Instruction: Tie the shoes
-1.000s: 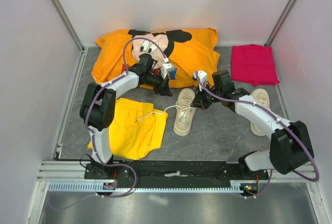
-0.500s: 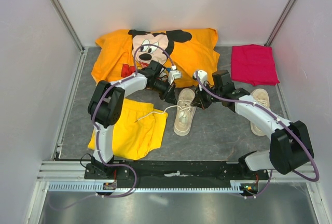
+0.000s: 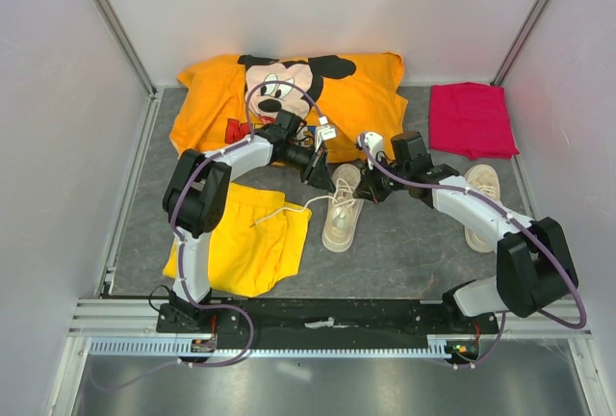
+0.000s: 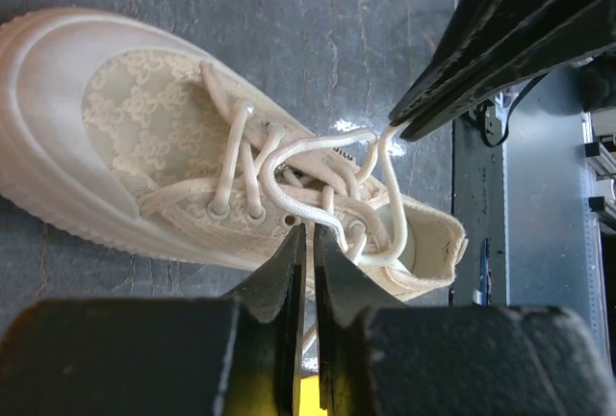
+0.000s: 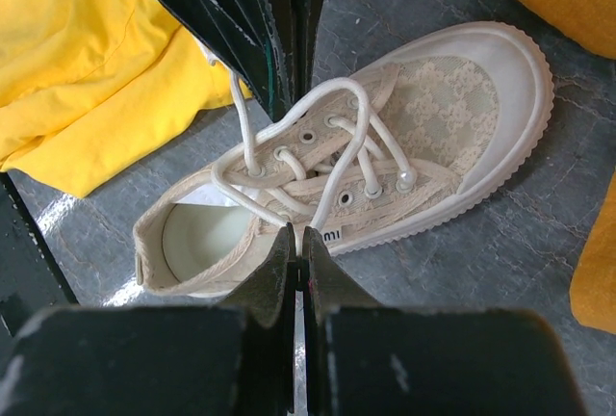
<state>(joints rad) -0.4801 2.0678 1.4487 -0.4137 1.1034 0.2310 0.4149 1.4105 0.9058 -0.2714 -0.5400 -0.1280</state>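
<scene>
Cream sneaker (image 3: 343, 206) on the bench (image 3: 404, 243): I see my left tool (image 3: 321, 179) empty and right tool (image 3: 370, 190) clamped on its white laces (image 4: 229, 158).

The top camera hangs above and behind the arm bases. It tilts down and forward, far enough back to take in the whole table (image 3: 414, 243) and both arms. Each wrist camera sits just behind its own fingers and looks along them from very close. The camera on the left hand (image 4: 309, 235) and the one on the right hand (image 5: 300, 233) face each other across the middle shoe (image 3: 339, 223). Both share its laces (image 4: 318, 161), and each sees the other's fingertips.
</scene>
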